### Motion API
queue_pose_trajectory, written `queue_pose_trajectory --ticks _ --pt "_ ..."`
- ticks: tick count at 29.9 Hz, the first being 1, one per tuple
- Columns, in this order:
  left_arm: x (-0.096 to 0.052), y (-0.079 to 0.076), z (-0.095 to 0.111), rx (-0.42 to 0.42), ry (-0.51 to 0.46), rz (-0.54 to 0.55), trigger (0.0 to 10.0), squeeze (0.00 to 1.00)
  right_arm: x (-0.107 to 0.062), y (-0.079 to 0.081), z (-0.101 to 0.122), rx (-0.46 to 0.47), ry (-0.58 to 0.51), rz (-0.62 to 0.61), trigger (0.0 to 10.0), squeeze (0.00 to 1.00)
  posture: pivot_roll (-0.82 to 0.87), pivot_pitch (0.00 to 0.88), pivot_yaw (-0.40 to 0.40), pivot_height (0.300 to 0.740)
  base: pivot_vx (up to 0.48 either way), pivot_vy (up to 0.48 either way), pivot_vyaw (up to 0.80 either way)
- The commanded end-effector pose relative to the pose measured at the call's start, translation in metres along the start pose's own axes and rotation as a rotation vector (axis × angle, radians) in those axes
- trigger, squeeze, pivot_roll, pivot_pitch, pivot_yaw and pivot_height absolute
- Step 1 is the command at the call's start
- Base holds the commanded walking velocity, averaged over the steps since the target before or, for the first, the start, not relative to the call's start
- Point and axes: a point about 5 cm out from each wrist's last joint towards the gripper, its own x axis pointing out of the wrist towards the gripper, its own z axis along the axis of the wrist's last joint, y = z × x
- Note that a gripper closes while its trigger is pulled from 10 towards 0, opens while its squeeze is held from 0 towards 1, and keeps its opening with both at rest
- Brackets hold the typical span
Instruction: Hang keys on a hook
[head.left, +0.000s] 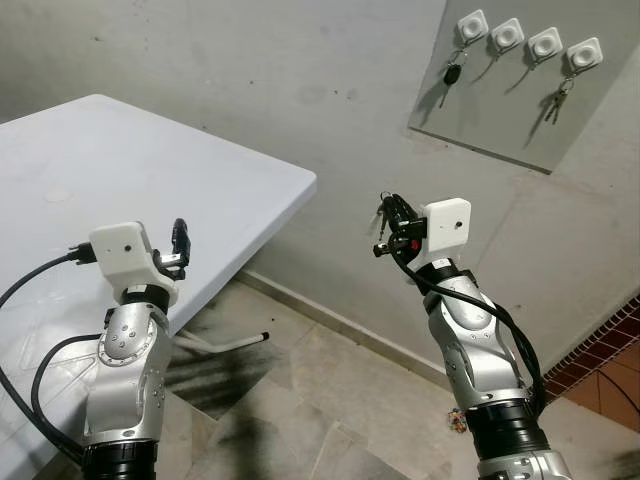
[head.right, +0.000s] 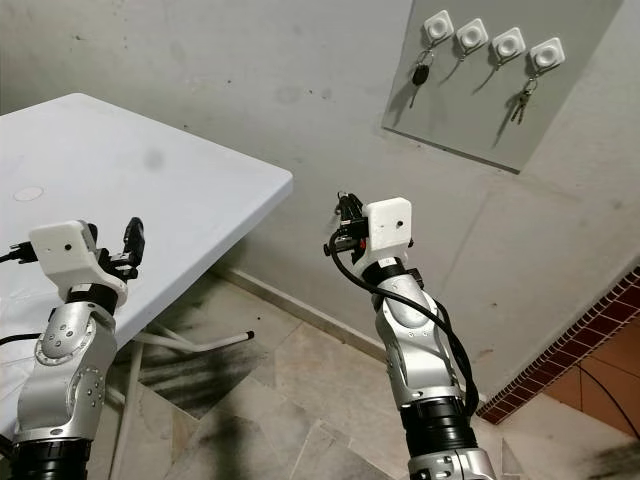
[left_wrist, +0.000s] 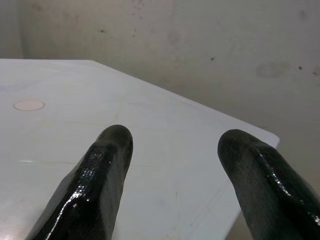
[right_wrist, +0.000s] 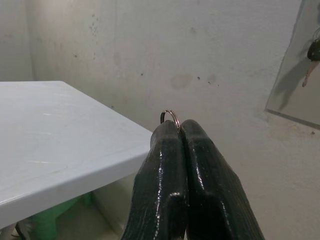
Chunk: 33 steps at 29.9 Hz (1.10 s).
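High on the wall, 2 of the 4 hooks (head.left: 526, 41) are free; the keys (head.left: 385, 214) are pinched by their ring in the right gripper (head.left: 393, 222), well short, so the ring can be slipped on, while the left gripper (head.left: 181, 238) is kept released above the surface (head.left: 120, 170)

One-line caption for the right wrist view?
Right gripper shut on a key ring, beside the white table, facing the grey wall.

Table (head.left: 120, 180) left, hooks (head.left: 528, 42) right
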Motion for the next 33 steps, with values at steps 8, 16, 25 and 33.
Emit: queue_pose_trajectory --ticks 8,16,25,33 --pt "0.0018 -0.0021 0.0030 -0.001 -0.006 -0.014 10.0 0.00 0.0005 -0.0055 0.0051 -0.005 -0.027 -0.018 10.0 0.00 -0.04 0.000 -0.063 0.728 0.289 0.000 0.00" --pt "0.0017 -0.0015 0.0034 0.000 -0.008 -0.014 10.0 0.00 0.0008 -0.0053 0.0051 -0.005 -0.028 -0.019 10.0 0.00 -0.04 0.000 -0.061 0.728 0.300 0.000 0.00" --pt "0.0015 -0.0022 0.0044 0.005 -0.008 -0.022 10.0 0.00 0.0007 -0.0059 0.0018 0.002 -0.004 -0.033 10.0 0.00 -0.04 0.000 -0.056 0.728 0.333 0.000 -0.36" --pt "0.0009 -0.0034 0.0037 0.008 -0.004 -0.028 10.0 0.00 0.0005 -0.0059 0.0009 0.002 0.004 -0.037 10.0 0.00 -0.04 0.000 -0.054 0.728 0.332 0.000 -0.68"
